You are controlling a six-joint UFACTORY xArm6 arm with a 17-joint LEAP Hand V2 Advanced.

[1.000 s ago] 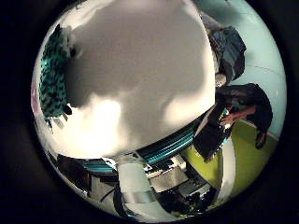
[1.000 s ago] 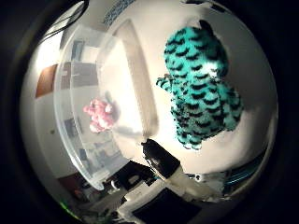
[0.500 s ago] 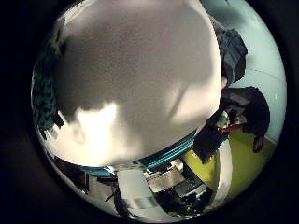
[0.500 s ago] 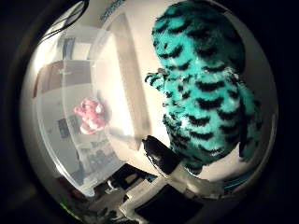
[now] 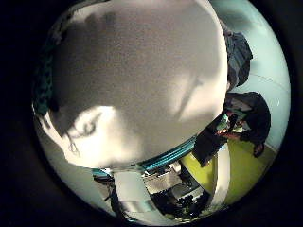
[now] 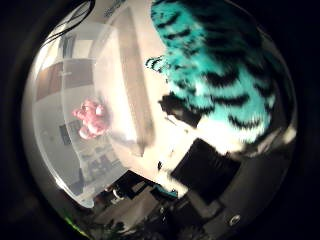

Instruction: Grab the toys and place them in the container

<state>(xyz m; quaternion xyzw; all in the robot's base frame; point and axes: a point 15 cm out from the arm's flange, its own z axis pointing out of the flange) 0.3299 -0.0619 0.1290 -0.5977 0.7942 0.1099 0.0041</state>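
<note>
A teal plush toy with black stripes [image 6: 225,75] lies on the white table [image 5: 142,80] and fills much of the thumb side view, so it is very close under my palm. A dark part of my hand [image 6: 210,170] reaches in beside the toy's lower end, and nothing is curled round the toy. The toy lies just beside the wall of a clear plastic container [image 6: 65,150]. Inside the container lies a small pink toy [image 6: 90,117]. In the little finger side view only a dark sliver of the teal toy [image 5: 42,80] shows at the table's side.
The table's edge with a teal trim [image 5: 170,153] runs close to the robot's base. Beyond it is a yellow-green floor [image 5: 241,175]. The container's long rim [image 6: 132,80] separates the teal toy from the pink one.
The whole picture has shifted: my palm has come down close over the teal toy, which now looks far larger. The table surface also fills more of the other view. The toys themselves have not moved.
</note>
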